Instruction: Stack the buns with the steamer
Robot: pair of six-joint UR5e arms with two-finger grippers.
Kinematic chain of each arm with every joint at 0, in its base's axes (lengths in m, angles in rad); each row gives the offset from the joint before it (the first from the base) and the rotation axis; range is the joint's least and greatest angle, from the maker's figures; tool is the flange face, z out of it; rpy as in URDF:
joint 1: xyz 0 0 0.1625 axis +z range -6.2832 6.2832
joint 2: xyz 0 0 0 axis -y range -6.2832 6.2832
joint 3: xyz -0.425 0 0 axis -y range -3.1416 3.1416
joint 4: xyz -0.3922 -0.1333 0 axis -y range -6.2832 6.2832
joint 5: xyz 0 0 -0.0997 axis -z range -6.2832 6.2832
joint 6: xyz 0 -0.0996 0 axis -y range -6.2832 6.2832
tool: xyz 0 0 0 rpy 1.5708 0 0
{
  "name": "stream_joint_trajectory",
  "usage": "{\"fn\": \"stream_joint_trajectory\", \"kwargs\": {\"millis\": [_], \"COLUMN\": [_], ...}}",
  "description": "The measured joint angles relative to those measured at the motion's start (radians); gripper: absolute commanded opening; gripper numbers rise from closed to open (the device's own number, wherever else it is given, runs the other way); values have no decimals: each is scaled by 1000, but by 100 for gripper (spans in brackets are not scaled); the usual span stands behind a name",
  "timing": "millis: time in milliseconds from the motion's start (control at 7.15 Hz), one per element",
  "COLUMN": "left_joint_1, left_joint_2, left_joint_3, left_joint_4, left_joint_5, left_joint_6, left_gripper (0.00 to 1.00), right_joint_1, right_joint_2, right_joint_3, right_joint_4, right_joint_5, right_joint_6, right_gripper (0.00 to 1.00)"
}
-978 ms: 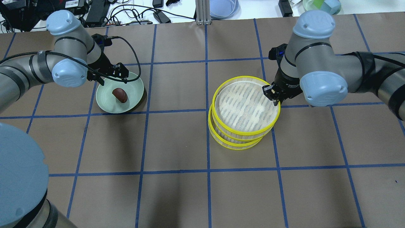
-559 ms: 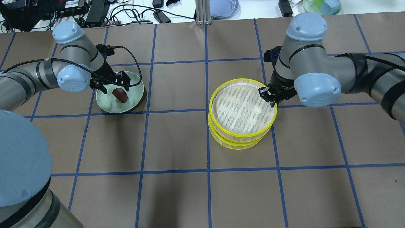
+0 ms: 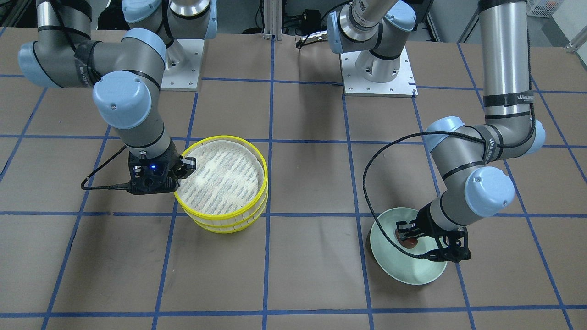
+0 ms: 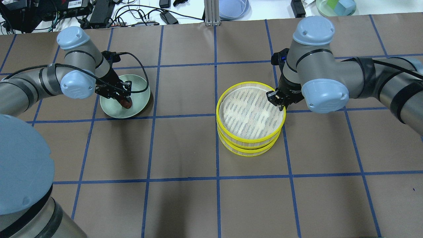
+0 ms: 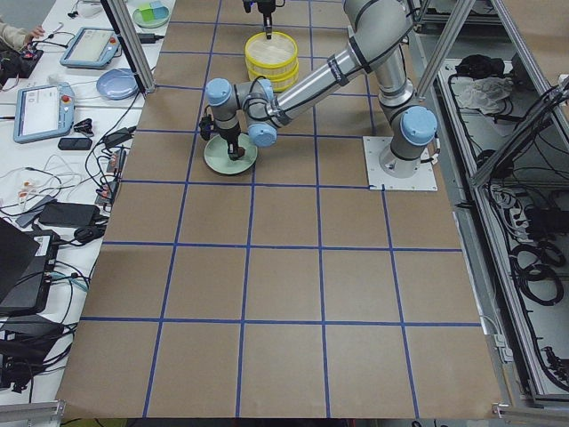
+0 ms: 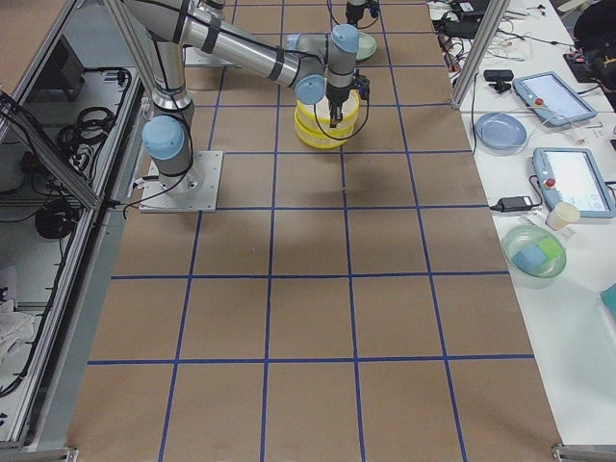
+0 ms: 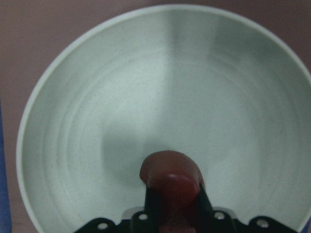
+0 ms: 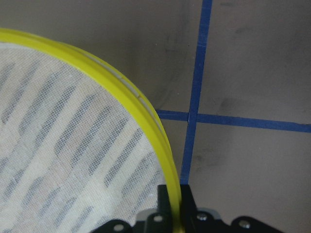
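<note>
The dark reddish-brown bun (image 4: 127, 103) lies in the pale green plate (image 4: 140, 82) at the left. My left gripper (image 4: 124, 99) is down in the plate and closing on this bun; the left wrist view shows the bun (image 7: 170, 174) between my fingers over the plate (image 7: 97, 97). My right gripper (image 4: 277, 99) is shut on the right rim of the top yellow steamer tray (image 4: 251, 110), which rests on two other yellow trays (image 4: 248, 150). The right wrist view shows the rim (image 8: 121, 87) pinched between the jaws. The cream bun is out of view.
Beyond the table's far edge stand a blue dish (image 4: 233, 8), a green bowl with coloured blocks (image 4: 335, 5) and cables (image 4: 132, 15). The arm bases (image 3: 378, 68) stand on the robot's side. Blue tape lines cross the brown table.
My left gripper has come down into the plate and is closing on the brown bun. My right gripper has carried the top tray left and lower, into line with the stack.
</note>
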Motion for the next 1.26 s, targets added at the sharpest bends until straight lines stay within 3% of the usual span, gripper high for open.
{"fn": "stream_joint_trajectory", "kwargs": {"millis": [419,1118,1258], "left_joint_1": [-12,-19,-20], "left_joint_2": [75,241,282], "left_joint_3": [10,25,34], "left_joint_4": [-27,-211,-263], "left_joint_5": [2,-9,-20], "left_joint_6": [-7,-14,-16], "left_gripper": [13,13,13], "right_joint_1": [2,8,8], "right_joint_2": [1,-3,-5], "right_joint_3": [6,18,21], "right_joint_4": [-2,-2,-2], "right_joint_5": [-13,-14,-14], "right_joint_6": [-2,-30,-32], "right_gripper": [0,0,38]}}
